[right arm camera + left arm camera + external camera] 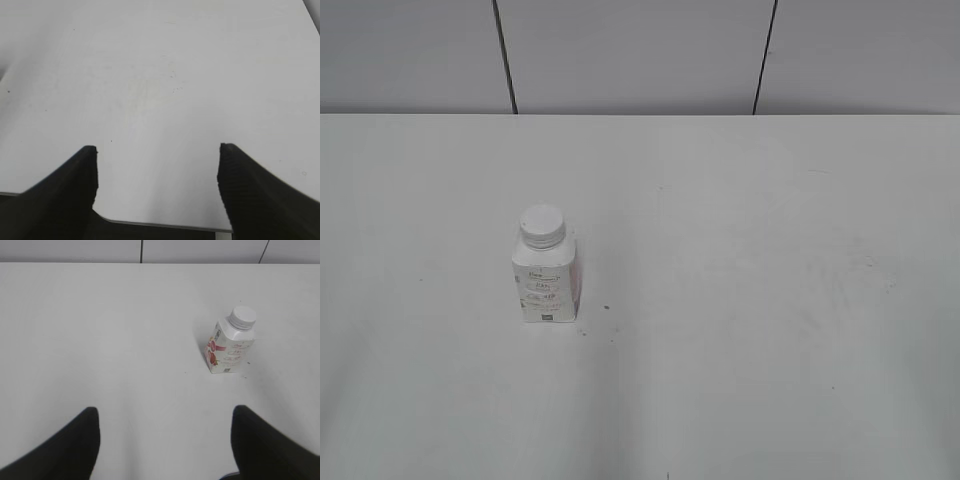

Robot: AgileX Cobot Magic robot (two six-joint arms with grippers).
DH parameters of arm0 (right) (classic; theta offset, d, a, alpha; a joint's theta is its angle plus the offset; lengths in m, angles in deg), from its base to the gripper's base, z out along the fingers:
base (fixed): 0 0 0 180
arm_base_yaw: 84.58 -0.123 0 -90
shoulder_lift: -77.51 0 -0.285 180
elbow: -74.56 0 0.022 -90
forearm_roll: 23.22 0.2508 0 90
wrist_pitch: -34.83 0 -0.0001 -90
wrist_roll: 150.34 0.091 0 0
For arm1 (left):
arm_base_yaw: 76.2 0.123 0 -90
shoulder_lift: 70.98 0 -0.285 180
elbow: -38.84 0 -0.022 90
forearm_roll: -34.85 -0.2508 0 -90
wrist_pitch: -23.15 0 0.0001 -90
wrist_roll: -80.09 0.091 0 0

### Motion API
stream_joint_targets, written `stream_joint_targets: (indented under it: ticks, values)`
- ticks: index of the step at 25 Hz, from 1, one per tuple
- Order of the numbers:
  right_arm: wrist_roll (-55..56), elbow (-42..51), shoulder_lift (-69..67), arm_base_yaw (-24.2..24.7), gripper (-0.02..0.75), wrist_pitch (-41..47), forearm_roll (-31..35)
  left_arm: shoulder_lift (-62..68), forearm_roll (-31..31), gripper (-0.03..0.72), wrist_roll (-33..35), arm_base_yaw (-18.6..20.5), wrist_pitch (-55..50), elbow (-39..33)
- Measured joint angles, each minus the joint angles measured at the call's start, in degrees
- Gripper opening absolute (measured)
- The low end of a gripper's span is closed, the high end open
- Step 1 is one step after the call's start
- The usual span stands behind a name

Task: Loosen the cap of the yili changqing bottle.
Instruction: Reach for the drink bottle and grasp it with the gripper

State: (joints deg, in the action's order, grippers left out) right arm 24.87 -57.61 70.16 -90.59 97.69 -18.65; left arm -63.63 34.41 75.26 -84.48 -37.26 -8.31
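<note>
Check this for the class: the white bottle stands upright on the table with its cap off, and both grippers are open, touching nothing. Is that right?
One detail is wrong: the cap is on the bottle, as the exterior view shows. The rest holds: the bottle stands upright on the table, and the left gripper and right gripper are open, touching nothing.

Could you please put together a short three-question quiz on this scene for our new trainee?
1. True or false: the cap is on the yili changqing bottle.
2. The bottle is: A) lying down B) upright C) held.
3. Fill in: the jaws of the left gripper and the right gripper are both ____.

Key: 1 true; 2 B; 3 open.
</note>
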Motion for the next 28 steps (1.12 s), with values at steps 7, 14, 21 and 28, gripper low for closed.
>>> stream_joint_targets:
  ticks: [7,14,21,28]
  values:
    - [0.00,0.00,0.00,0.00,0.586,0.00,0.00,0.00,0.00,0.502,0.00,0.00,0.00,0.00]
    - [0.00,0.00,0.00,0.00,0.586,0.00,0.00,0.00,0.00,0.502,0.00,0.00,0.00,0.00]
    - [0.00,0.00,0.00,0.00,0.586,0.00,0.00,0.00,0.00,0.502,0.00,0.00,0.00,0.00]
    - [0.00,0.00,0.00,0.00,0.586,0.00,0.00,0.00,0.00,0.502,0.00,0.00,0.00,0.00]
